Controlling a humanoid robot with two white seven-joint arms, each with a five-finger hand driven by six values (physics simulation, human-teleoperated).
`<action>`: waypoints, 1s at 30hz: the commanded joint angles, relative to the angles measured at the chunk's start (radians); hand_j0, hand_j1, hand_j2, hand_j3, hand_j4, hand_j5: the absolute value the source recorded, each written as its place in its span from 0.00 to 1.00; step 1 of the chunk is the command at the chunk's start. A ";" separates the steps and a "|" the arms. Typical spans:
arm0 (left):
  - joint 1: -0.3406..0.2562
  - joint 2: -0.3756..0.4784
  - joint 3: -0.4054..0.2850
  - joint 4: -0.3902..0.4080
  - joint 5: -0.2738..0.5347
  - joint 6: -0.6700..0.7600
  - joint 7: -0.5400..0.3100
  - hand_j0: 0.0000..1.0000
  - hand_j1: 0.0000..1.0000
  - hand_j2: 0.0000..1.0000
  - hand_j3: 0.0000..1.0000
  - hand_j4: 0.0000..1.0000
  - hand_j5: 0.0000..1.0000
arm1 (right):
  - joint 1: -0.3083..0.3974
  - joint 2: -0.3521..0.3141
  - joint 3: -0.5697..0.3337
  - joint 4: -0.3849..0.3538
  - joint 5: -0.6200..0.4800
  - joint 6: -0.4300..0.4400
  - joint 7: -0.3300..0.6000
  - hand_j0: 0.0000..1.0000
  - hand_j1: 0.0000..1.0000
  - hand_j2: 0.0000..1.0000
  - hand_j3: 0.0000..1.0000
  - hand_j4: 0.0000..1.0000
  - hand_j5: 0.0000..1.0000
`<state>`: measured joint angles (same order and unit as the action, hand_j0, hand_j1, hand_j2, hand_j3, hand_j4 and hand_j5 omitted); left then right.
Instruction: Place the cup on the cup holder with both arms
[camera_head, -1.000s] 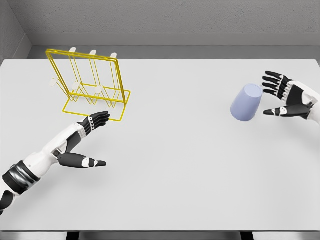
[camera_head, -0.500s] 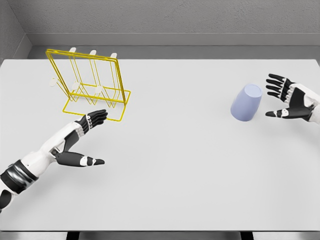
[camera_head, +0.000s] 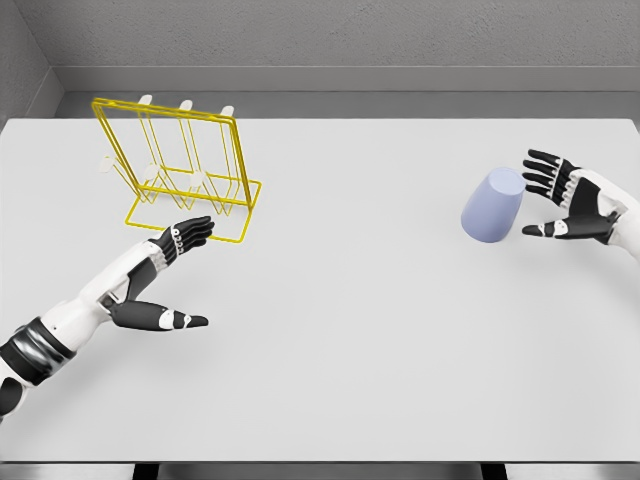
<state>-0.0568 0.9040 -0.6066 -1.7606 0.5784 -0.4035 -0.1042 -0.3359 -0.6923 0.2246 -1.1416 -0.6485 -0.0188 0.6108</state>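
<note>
Two hands are held spread and empty above the white tabletop (camera_head: 350, 330). The lavender cup (camera_head: 493, 205) is seen tilted at the right, just beside the right hand (camera_head: 572, 197). The left hand (camera_head: 165, 280) is held near the yellow cup holder (camera_head: 180, 165).

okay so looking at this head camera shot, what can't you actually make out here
- Right hand: its forearm is cut off by the picture's right edge.
- Left hand: its upper arm runs off the lower left corner.
- Cup: the side facing away from the camera is hidden by the cup itself.
- Cup holder: its white peg tips are too small to make out their shape.
</note>
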 joint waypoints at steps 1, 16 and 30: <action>0.000 0.001 0.001 0.000 0.003 0.000 0.000 1.00 1.00 1.00 1.00 1.00 1.00 | 0.000 0.000 -0.005 0.003 0.004 0.000 0.000 1.00 1.00 1.00 1.00 1.00 1.00; 0.006 0.001 0.013 -0.002 0.003 0.000 0.001 1.00 1.00 1.00 1.00 1.00 1.00 | 0.002 0.042 -0.004 -0.009 0.035 0.003 0.000 1.00 1.00 1.00 1.00 1.00 1.00; 0.008 0.003 0.027 0.000 0.003 0.000 0.000 1.00 1.00 1.00 1.00 1.00 1.00 | 0.002 0.048 -0.005 -0.012 0.039 0.002 0.000 1.00 1.00 1.00 1.00 1.00 1.00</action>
<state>-0.0491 0.9055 -0.5874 -1.7606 0.5783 -0.4036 -0.1034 -0.3344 -0.6442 0.2198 -1.1524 -0.6038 -0.0170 0.6108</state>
